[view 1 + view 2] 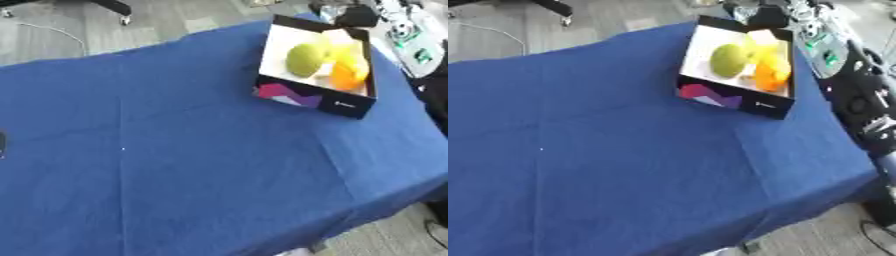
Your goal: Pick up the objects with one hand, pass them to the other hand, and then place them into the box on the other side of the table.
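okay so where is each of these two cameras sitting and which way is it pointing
Left eye view: in the robot's head, looking down at the blue table and the box of fruit at far right; no hand shows.
Right eye view: beside it in the head, same downward look; the robot's black right arm shows at the right edge, hand unseen.
Shared: table, box, green fruit and orange fruit.

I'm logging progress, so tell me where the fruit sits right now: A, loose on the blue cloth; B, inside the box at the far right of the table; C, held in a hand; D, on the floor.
B: the green fruit, yellow fruit and orange fruit lie together inside the box.
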Controlling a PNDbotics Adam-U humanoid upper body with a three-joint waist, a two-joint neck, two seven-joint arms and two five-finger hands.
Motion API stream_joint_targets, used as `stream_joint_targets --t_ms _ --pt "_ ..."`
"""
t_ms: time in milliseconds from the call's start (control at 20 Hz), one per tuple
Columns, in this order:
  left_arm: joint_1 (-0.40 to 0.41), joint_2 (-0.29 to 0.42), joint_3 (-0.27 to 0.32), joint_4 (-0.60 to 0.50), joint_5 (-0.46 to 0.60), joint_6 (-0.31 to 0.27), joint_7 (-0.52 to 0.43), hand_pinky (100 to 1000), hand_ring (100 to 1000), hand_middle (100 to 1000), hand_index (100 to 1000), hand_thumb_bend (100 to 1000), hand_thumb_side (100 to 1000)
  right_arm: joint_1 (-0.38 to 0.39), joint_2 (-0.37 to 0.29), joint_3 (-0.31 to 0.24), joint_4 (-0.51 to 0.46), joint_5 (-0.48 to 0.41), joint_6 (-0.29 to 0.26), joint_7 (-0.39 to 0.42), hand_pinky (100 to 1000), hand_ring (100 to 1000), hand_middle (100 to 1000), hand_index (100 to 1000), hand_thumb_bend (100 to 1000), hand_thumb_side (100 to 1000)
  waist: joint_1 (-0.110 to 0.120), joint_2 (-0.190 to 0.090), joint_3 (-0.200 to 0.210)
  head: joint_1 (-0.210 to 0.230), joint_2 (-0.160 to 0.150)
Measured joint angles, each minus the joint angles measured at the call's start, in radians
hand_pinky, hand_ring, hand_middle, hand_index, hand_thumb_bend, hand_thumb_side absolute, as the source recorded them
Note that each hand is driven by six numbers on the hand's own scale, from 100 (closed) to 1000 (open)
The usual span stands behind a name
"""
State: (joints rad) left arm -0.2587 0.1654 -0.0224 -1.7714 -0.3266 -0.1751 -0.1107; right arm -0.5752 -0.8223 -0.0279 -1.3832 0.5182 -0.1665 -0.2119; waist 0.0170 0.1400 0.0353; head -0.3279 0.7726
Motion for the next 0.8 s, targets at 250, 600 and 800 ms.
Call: stream_joint_targets --t_ms 250,600,800 --pt "0.003 -0.007 0.014 0.000 0.001 0.003 0.037 766 538 564 691 406 604 0.118 0.136 -0.022 -0.298 -0.033 0.054 -0.051 757 901 795 1000 172 439 -0.002 0.000 -0.026 0.161 0.000" --pt "0.000 -0.018 0.020 0.000 0.033 -0.006 0.132 767 544 569 688 405 596 0.284 0.472 0.038 -0.569 -0.075 0.059 -0.068 704 883 754 1000 100 460 -0.009 0.000 -0.069 0.356 0.000" --pt "0.005 -0.022 0.018 -0.001 0.048 -0.017 0.165 768 546 571 688 403 596 0.352 0.604 0.106 -0.569 -0.064 0.013 -0.069 686 884 748 1000 100 476 -0.013 0.000 -0.084 0.409 0.000"
